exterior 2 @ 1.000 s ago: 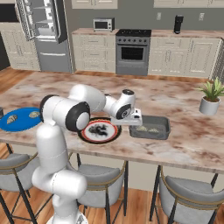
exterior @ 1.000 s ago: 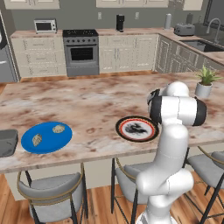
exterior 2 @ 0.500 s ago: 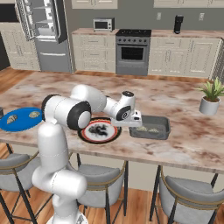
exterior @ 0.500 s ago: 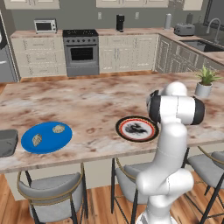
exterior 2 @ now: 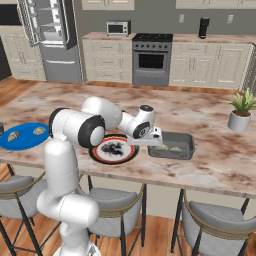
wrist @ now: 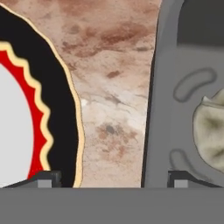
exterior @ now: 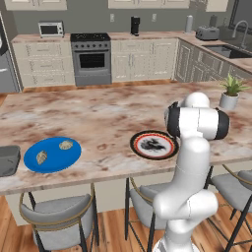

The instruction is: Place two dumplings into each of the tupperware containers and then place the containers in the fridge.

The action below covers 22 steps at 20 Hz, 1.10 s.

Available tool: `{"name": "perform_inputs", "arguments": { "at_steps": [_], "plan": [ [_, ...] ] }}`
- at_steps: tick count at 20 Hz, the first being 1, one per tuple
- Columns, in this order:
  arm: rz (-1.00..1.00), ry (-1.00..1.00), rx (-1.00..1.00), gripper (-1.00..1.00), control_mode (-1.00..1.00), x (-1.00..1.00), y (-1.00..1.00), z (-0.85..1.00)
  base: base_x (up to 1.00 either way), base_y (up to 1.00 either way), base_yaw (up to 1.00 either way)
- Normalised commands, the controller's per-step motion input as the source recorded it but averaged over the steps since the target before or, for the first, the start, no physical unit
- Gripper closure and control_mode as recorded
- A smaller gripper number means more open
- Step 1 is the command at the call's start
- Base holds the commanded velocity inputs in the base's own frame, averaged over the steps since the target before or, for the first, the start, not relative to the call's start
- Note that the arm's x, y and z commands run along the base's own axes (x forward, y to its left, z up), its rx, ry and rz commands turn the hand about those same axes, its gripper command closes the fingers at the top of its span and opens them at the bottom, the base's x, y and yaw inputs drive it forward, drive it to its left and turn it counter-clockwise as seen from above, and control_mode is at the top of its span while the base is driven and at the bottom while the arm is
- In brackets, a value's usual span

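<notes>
the gripper (exterior 2: 156,143) sits low over the near-left rim of one tupperware container (exterior 2: 186,150) on the island counter (exterior 2: 210,127), just right of the black-and-red-rimmed plate (exterior 2: 101,155). in the hand view its two finger tips (wrist: 49,178) stand wide apart, one over the plate's rim (wrist: 57,94), the other over the container's wall (wrist: 159,105); nothing lies between them, so the pincer is released and empty.

contents of this container: the right base view shows pale lumps on its floor, apparently two dumplings (exterior 2: 168,147), though at this size the count is not certain. the hand view confirms one dumpling (wrist: 212,131) inside the tub, cut off by the frame edge.

second tupperware container (exterior: 8,160): at the far left end of the counter, partly out of frame, contents not readable. just beside it the blue plate (exterior: 51,156) carries two more dumplings (exterior: 65,144), untouched.

fridge (exterior 2: 55,37): stands open at the back left, well apart from the island; neither tub is on its shelves.

judged progress (from layout alone): first tub likely filled, about a quarter of the job. left to do: move the blue plate's two dumplings into the second tub, then carry both tubs to the fridge.
</notes>
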Motion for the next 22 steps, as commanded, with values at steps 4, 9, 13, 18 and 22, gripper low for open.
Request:
{"name": "perform_inputs", "arguments": {
  "at_steps": [4,9,13,18,22],
  "plan": [
    [0.00,0.00,0.00,1.00,-1.00,0.00,0.00,0.00,0.00,0.00,0.00],
    [0.00,0.00,0.00,1.00,-1.00,0.00,0.00,0.00,0.00,0.00,0.00],
    [0.00,0.00,0.00,1.00,-1.00,0.01,0.00,0.00,0.00,0.00,0.00],
    [0.02,0.00,0.00,1.00,-1.00,0.00,0.00,0.45,0.00,0.00,0.00],
    [0.12,0.00,0.00,1.00,-1.00,0.00,0.00,0.48,0.00,0.00,0.00]
  ]
}}
